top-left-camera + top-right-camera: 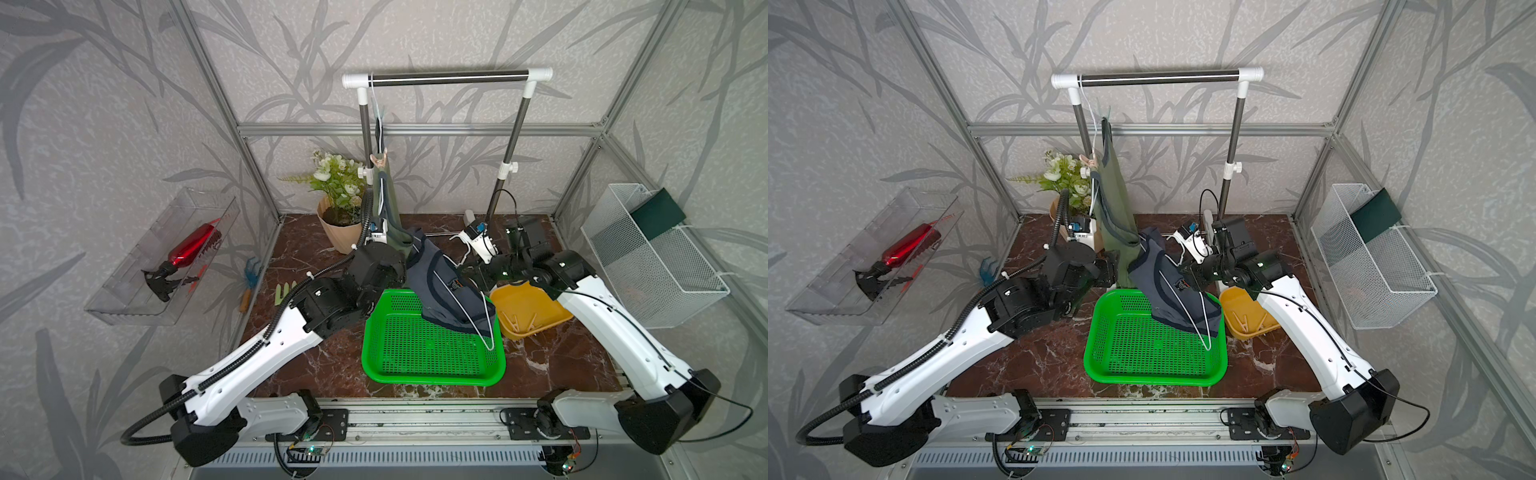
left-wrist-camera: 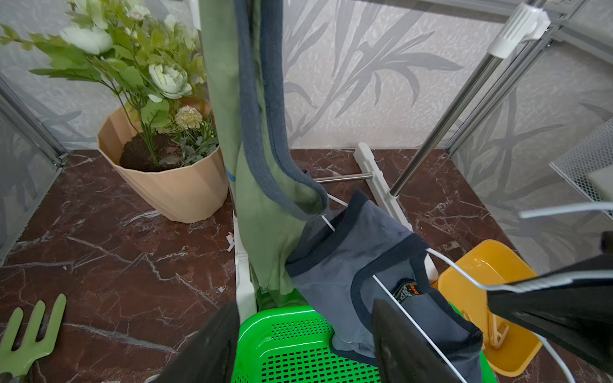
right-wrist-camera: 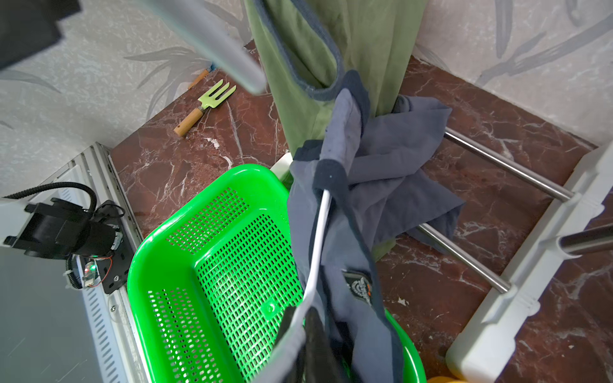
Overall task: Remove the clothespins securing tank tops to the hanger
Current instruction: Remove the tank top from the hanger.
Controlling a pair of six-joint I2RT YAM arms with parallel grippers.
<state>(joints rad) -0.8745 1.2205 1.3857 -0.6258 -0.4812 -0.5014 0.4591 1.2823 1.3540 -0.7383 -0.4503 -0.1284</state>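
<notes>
- Clothespins (image 1: 524, 323) show in both top views. Two pale ones lie in a yellow tray (image 1: 536, 303) beside a green basket (image 1: 428, 379). Another clothespin (image 1: 379, 159) is clamped at the top of an olive tank top (image 1: 380, 195) that hangs from the rail (image 1: 449, 77), so the job looks unfinished.
- Also in both top views, a navy tank top (image 1: 444, 299) on a white hanger (image 1: 492, 347) leans tilted over the basket. The right gripper (image 1: 478, 277) holds it up, probably so the shirt can drop into the basket.
- Left wrist view: the left gripper (image 2: 305, 308) has its jaws wide apart and grips nothing. It sits near the foot of the olive shirt, with the hanger wire crossing in front of one finger. No pin is visible on the navy shirt.
- Right wrist view: the right gripper's jaws are pinched tight on the hanger wire. This likely steadies the hanger while the other arm works.
</notes>
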